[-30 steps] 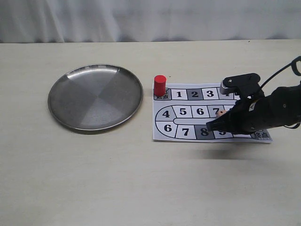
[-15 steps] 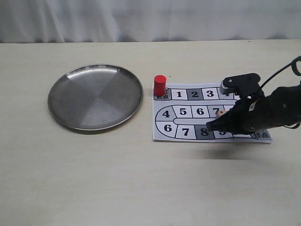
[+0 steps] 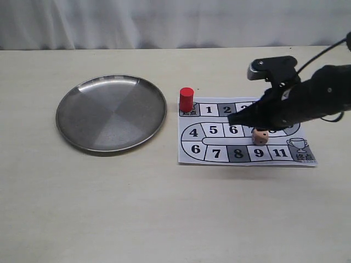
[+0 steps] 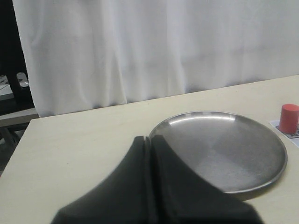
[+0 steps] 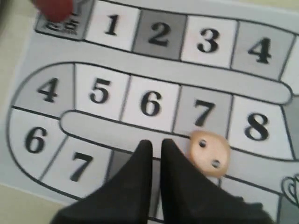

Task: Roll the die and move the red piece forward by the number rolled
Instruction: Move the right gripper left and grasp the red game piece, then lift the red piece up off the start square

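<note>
The pale beige die (image 3: 260,136) lies on the numbered paper board (image 3: 216,141), beside the second-row square 7, apart from any gripper. The right wrist view has the die (image 5: 209,153) showing two pips upward, just beside my right gripper (image 5: 155,143). That gripper (image 3: 233,119) hovers over the board, its jaws almost together and holding nothing. The red piece (image 3: 186,99) stands upright on the start square at the board's far left corner; it also shows as the red piece (image 4: 288,118). My left gripper (image 4: 149,138) is shut and empty, out of the exterior view.
A round steel plate (image 3: 111,112) sits left of the board, the same plate (image 4: 224,149) lying just ahead of the left gripper. A white curtain hangs behind the table's far edge. The board's trophy square (image 3: 300,147) is at its right end.
My right gripper has risen and shifted left and farther back from the board's near row. The die, half hidden by it before, now lies in plain sight.
</note>
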{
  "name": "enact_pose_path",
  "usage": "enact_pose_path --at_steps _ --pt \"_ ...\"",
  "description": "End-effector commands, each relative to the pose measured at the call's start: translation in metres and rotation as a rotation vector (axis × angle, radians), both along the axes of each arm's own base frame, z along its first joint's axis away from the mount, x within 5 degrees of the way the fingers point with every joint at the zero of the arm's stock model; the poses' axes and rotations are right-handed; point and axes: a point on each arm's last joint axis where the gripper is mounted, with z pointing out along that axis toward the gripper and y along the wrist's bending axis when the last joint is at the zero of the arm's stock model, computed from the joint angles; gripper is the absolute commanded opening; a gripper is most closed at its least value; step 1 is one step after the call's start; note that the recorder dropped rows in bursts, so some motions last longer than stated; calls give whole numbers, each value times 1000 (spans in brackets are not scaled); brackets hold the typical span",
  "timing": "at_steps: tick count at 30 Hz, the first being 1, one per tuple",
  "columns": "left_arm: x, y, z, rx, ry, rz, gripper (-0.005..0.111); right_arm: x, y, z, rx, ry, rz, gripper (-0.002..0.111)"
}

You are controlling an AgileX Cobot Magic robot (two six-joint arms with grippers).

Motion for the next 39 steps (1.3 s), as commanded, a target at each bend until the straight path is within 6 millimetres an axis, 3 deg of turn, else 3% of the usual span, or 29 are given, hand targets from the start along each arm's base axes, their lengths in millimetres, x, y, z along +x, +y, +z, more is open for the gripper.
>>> enact_pose_path --at_steps 1,6,10,20,28,30,33,39 --pt "0 0 0 -6 -8 -2 0 9 38 21 26 -67 98 26" --pt "0 0 0 -6 -8 -2 0 33 66 32 42 -104 145 57" --pt "0 0 0 -6 -8 -2 0 57 77 24 42 -99 149 70" --pt "0 0 0 -6 -8 -2 0 111 97 1 -38 -107 206 74" --pt "0 0 0 -6 -8 -2 0 138 108 -29 -45 -85 205 73" --pt "0 0 0 -6 -8 -2 0 139 108 -37 -49 -73 205 71" --pt "0 0 0 -6 -8 -2 0 139 108 -43 -55 -67 211 58" --pt "0 0 0 -6 -8 -2 0 139 108 -44 -56 -62 211 20"
